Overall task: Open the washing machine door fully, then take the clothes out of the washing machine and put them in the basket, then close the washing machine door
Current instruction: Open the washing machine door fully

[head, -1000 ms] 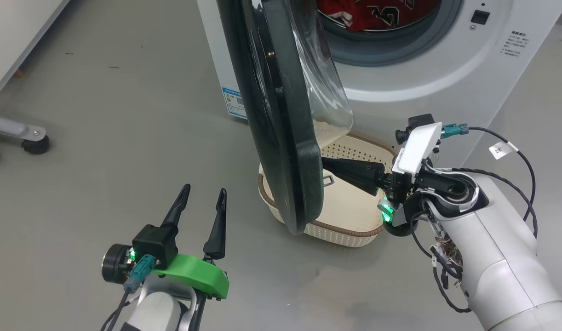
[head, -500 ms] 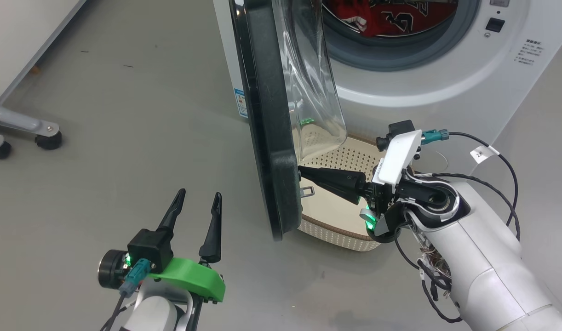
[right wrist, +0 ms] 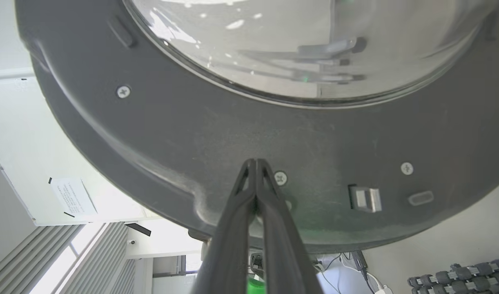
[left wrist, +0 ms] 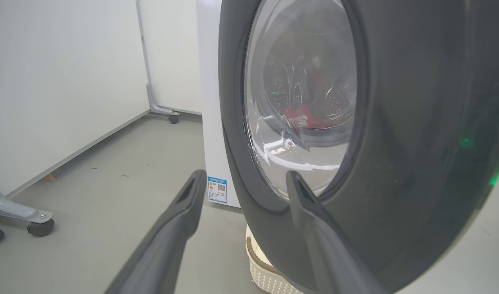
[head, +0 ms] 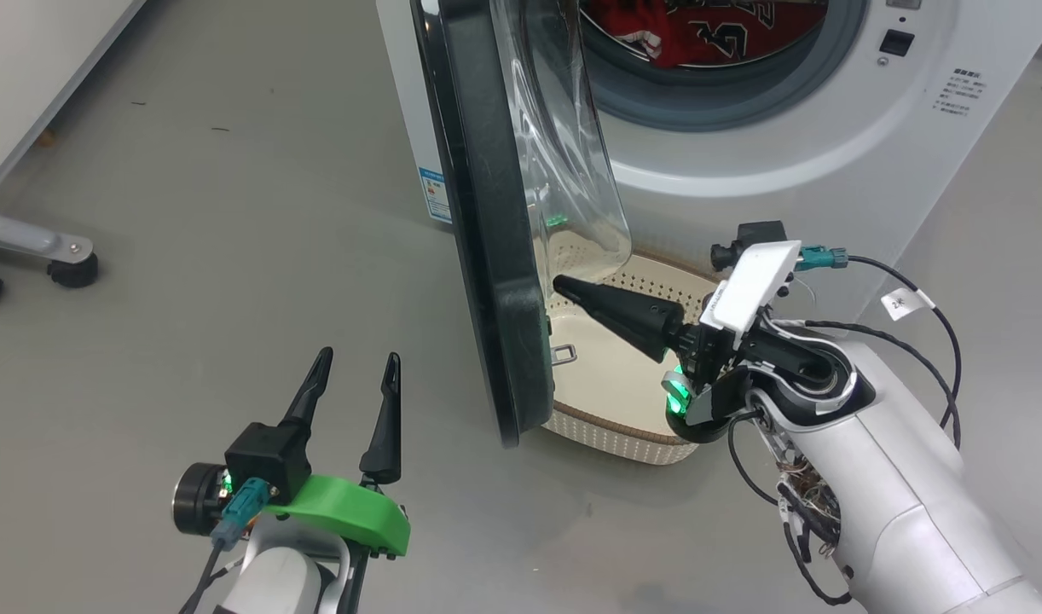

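I'm swinging the door (head: 487, 213) open from the inside. It's standing nearly edge-on to my head camera, out from the washer (head: 743, 170) but, I judge, not fully open yet. The clothes (head: 700, 34) are lying in the drum, and the basket (head: 623, 426) is sitting on the floor under the door's lower edge. My right gripper (head: 564, 286) is pinched shut on nothing, tips seemingly against the inner frame near the latch (head: 564, 351). I'm aiming to push on the frame, not the glass, and to follow the hinge arc so the tips don't skid. My left gripper (head: 357, 355) is hanging spread wide outside the door, and I'm minding it in the swing path. Against a second ago, the door has swung further left and the right tips have climbed away from the latch.
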Controlling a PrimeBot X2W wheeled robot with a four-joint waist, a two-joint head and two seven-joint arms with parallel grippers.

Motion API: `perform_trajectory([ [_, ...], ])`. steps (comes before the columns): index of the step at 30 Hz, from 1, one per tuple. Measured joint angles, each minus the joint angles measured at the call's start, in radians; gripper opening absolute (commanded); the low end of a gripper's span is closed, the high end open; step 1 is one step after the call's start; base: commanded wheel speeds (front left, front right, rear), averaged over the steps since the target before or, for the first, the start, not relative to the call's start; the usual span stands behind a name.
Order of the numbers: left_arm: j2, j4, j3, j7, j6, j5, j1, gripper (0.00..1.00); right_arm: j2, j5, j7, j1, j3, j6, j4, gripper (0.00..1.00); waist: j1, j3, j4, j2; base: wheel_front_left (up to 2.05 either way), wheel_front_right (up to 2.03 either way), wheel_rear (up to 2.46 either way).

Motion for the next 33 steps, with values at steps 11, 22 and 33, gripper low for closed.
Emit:
perform_trajectory([
  [11, 0.001, -0.002, 0.023, 0.000, 0.000, -0.006, 0.001, 1.00, 0.002, -0.019, -0.152, 0.077, -0.132, 0.000, -0.096, 1.00, 0.0000, -0.001, -0.029, 0.0000, 0.00, 0.00, 0.00],
  [22, 0.001, -0.003, 0.032, 0.000, 0.000, -0.012, 0.003, 1.00, -0.051, -0.247, -0.369, 0.213, -0.209, 0.000, -0.219, 1.00, 0.0000, 0.000, -0.049, 0.0000, 0.00, 0.00, 0.00],
  [33, 0.001, -0.008, 0.043, 0.000, 0.000, -0.012, 0.005, 1.00, -0.174, -0.620, -0.682, 0.302, -0.211, 0.000, -0.310, 1.00, 0.0000, 0.007, -0.061, 0.0000, 0.00, 0.00, 0.00],
])
